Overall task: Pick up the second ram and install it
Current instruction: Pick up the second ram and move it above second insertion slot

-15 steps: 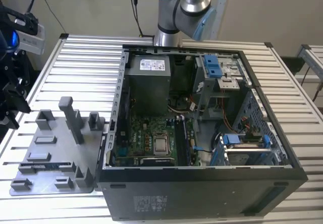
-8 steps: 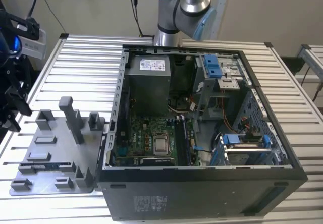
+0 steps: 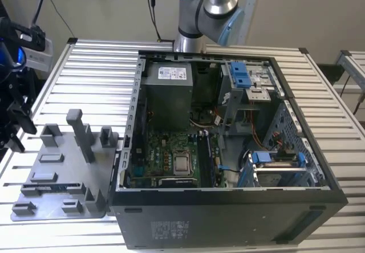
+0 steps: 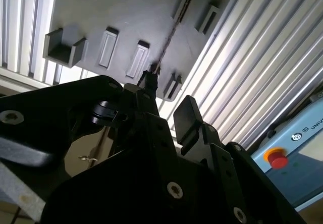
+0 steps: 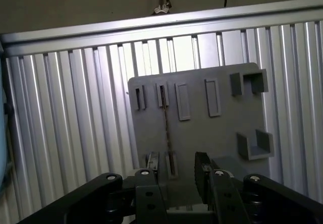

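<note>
My end effector (image 5: 176,166) has its two dark fingers (image 5: 203,168) standing clearly apart, with an open gap between them and nothing clamped. It hangs above the grey holder (image 5: 222,133), which lies flat on the ribbed metal worktop (image 5: 75,133). The second ram (image 5: 165,123) stands on its thin edge in the holder's slots, so in both wrist views I see it only as a narrow dark line. Its near end runs into the gap between the fingers, closer to one of them, and I cannot tell whether it touches that finger. In the exterior view the holder (image 3: 63,162) sits at about 9 o'clock from the open PC case (image 3: 228,219), just beside the case wall. As for writing, the power supply (image 3: 165,93) inside the case carries a pale label (image 3: 173,72), and the case's near outer wall has a patch of pale print (image 3: 171,229); both are too small to make out. In the second wrist view a pale blue box (image 4: 303,148) with a red button (image 4: 276,158) bears lettering cut off by the frame edge.
</note>
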`<state>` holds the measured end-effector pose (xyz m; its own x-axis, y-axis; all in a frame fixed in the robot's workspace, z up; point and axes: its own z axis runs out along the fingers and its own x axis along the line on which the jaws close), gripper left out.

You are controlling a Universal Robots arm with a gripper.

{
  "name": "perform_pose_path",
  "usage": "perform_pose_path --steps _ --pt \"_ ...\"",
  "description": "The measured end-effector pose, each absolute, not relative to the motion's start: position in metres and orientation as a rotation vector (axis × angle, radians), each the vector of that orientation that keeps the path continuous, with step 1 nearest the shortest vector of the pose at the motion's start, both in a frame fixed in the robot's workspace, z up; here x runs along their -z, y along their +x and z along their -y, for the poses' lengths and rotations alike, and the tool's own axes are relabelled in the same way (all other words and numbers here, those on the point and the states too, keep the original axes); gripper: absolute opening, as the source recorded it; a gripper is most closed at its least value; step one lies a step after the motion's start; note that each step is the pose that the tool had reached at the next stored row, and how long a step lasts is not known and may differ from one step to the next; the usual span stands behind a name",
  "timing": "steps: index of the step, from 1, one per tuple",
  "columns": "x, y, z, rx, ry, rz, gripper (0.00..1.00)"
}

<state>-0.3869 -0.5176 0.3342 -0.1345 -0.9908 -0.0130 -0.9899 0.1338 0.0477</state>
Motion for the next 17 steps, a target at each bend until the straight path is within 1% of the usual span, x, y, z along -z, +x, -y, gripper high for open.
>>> perform_pose_path --steps 9,17 --pt "-0.332 -0.387 0.518 0.068 2.054 2.349 0.42" --pt "-0.322 -0.387 0.518 0.06 2.058 2.354 0.42"
